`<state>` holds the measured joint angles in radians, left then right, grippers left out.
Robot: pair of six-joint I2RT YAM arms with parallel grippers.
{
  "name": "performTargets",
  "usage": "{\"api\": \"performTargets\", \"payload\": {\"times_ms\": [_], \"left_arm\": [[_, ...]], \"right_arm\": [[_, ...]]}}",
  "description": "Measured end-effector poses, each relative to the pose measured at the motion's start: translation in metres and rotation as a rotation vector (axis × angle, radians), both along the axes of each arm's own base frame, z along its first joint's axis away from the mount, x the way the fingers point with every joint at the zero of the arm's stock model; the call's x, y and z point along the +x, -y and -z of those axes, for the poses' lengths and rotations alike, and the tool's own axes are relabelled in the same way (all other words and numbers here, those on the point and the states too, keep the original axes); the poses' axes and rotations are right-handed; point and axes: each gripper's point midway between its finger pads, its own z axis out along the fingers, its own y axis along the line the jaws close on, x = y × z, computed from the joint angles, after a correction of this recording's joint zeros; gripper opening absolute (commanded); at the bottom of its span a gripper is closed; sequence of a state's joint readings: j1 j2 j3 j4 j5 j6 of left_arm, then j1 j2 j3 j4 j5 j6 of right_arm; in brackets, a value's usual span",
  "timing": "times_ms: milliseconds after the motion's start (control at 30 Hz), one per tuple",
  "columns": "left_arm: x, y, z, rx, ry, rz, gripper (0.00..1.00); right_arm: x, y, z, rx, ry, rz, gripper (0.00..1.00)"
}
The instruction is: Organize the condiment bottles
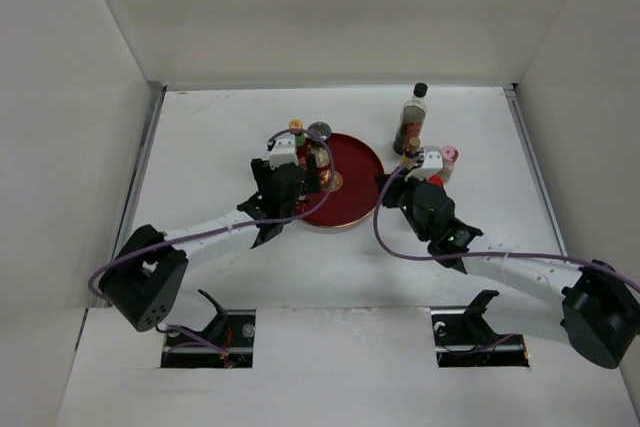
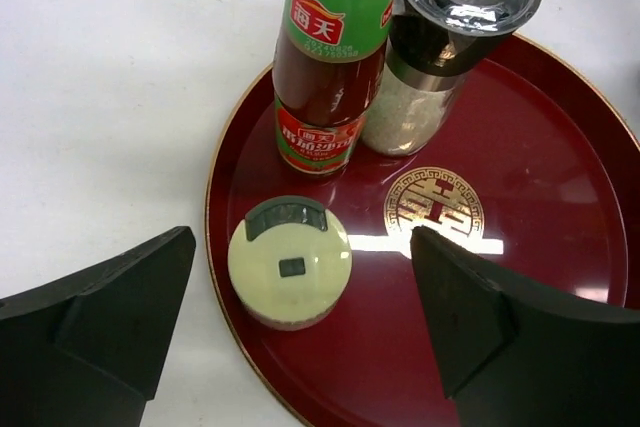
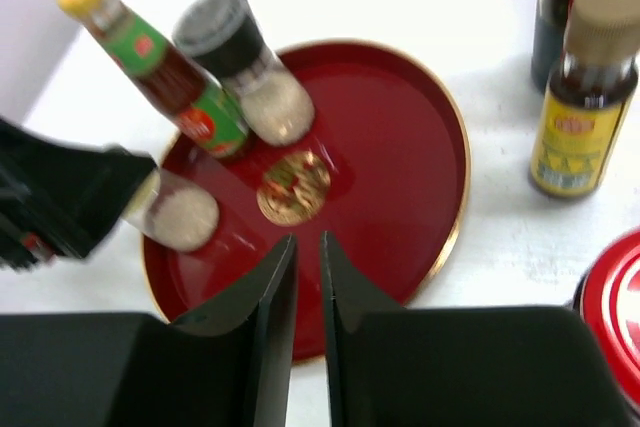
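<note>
In the left wrist view a cream jar stands on the round red tray, near its left rim. My left gripper hangs open around it, and neither finger touches it. Behind the jar stand the yellow-capped red sauce bottle and the grey-capped shaker. My right gripper is shut with nothing in it, over the tray's right rim. Off the tray to the right are the yellow-labelled bottle, the tall dark black-capped bottle, the pink-capped bottle and a red lid.
White walls close in the table at the back and on both sides. The tray sits mid-table between my two arms, the left gripper over its left part and the right gripper at its right rim.
</note>
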<state>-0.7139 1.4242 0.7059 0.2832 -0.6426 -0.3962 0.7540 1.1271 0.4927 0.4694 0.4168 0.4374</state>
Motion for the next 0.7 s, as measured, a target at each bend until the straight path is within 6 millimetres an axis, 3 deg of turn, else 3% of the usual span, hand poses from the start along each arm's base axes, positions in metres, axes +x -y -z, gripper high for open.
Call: {"api": "performTargets", "payload": {"times_ms": [67,133,267,333,433,567,700], "left_arm": [[-0.004,-0.003,-0.008,-0.014,0.016,0.002,1.00],[-0.009,-0.006,-0.022,-0.044,0.050,0.005,1.00],[-0.029,-0.021,-0.060,-0.140,0.161,0.001,1.00],[-0.042,-0.032,-0.076,-0.198,0.225,-0.010,1.00],[-0.057,-0.046,-0.089,-0.267,0.297,-0.027,1.00],[-0.070,-0.060,-0.095,-0.331,0.358,-0.041,1.00],[-0.076,-0.072,-0.094,-0.358,0.388,-0.080,1.00]], "right_arm": [[0.004,-0.002,-0.016,0.017,0.018,0.005,0.33],[0.008,-0.005,-0.034,0.030,0.034,0.011,0.50],[0.030,0.001,-0.089,0.040,0.082,0.068,0.80],[0.048,0.017,-0.117,0.038,0.110,0.135,0.86],[0.076,0.050,-0.144,0.012,0.128,0.254,0.90],[0.112,0.088,-0.145,-0.063,0.081,0.375,0.93],[0.140,0.099,-0.121,-0.155,-0.003,0.411,0.93]]}}
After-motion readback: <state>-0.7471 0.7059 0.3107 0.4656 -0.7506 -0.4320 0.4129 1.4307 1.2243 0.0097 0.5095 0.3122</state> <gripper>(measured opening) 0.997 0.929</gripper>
